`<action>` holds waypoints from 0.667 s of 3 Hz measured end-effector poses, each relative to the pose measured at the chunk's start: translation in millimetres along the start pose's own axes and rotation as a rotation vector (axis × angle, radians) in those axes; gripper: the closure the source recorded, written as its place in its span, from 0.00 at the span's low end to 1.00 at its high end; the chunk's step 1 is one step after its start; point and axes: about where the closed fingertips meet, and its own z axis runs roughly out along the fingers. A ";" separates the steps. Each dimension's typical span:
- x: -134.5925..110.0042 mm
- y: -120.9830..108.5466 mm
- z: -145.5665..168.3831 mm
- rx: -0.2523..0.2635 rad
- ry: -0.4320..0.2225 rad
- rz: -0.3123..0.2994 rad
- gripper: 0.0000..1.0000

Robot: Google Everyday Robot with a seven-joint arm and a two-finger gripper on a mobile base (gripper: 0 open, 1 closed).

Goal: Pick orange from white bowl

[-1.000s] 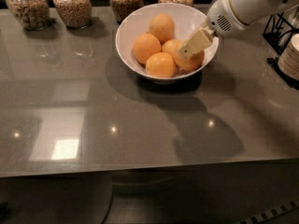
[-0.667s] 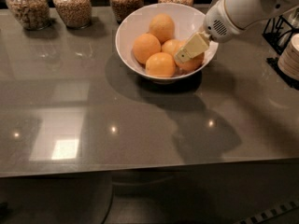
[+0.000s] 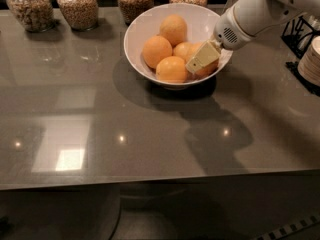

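Note:
The white bowl (image 3: 137,31) stands at the back middle of the grey table and holds several oranges. The orange (image 3: 212,68), deep in colour, lies at the bowl's right side, partly hidden. My gripper (image 3: 202,59) reaches in from the upper right on a white arm, its cream tip lying over this orange and next to the front orange (image 3: 171,69). Other oranges (image 3: 173,29) lie behind and to the left.
Several glass jars (image 3: 77,6) of grains stand along the table's back edge. A black wire rack (image 3: 300,31) and a stack of pale dishes (image 3: 311,59) are at the right edge. The table's front edge (image 3: 150,180) runs across the lower part.
The gripper has moved slightly down and left, deeper into the bowl against the right-hand orange. The oranges and bowl have not moved.

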 end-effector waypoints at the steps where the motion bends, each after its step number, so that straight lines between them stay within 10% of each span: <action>1: 11.0 -1.7 10.0 -0.012 0.026 -0.001 0.27; 2: 17.3 -3.1 15.5 -0.022 0.017 -0.021 0.45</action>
